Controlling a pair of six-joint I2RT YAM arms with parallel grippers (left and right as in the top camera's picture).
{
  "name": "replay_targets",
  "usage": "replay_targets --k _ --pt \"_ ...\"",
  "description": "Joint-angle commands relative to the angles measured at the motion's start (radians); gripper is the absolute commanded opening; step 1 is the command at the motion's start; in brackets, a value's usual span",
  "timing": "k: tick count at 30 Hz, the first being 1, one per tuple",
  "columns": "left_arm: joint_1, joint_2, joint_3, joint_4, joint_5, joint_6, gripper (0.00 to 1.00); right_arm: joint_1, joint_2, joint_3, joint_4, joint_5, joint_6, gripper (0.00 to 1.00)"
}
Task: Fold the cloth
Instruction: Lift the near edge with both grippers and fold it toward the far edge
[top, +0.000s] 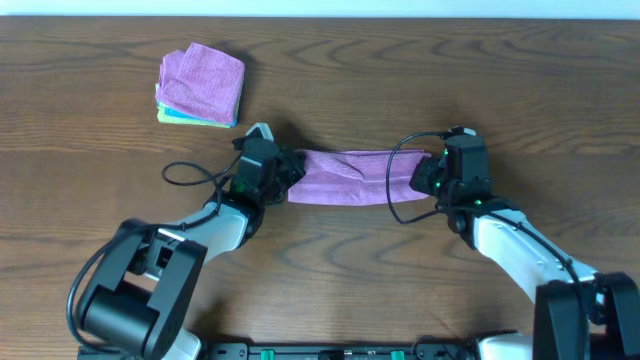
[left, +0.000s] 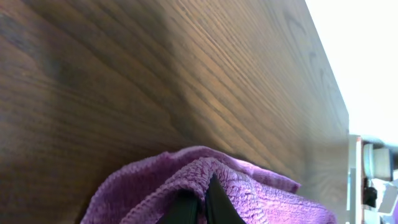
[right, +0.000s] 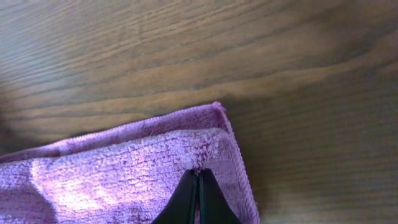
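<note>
A purple cloth lies stretched as a folded strip on the wooden table between my two grippers. My left gripper is shut on the cloth's left end; in the left wrist view the fabric bunches up over the closed fingers. My right gripper is shut on the cloth's right end; in the right wrist view the closed fingertips pinch the top layer near the corner of the cloth, with a lower layer's edge showing beyond it.
A stack of folded cloths, purple on top with blue and yellow-green beneath, sits at the back left of the table. Black cables loop beside each wrist.
</note>
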Motion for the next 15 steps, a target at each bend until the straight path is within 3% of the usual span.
replay_targets --k 1,15 --pt "0.008 0.032 0.021 0.002 -0.028 0.028 0.06 0.003 0.022 -0.003 0.016 0.038 -0.016 0.01" --pt "0.01 0.039 0.021 0.002 -0.095 0.056 0.06 0.003 0.105 -0.003 0.101 0.053 -0.042 0.01"
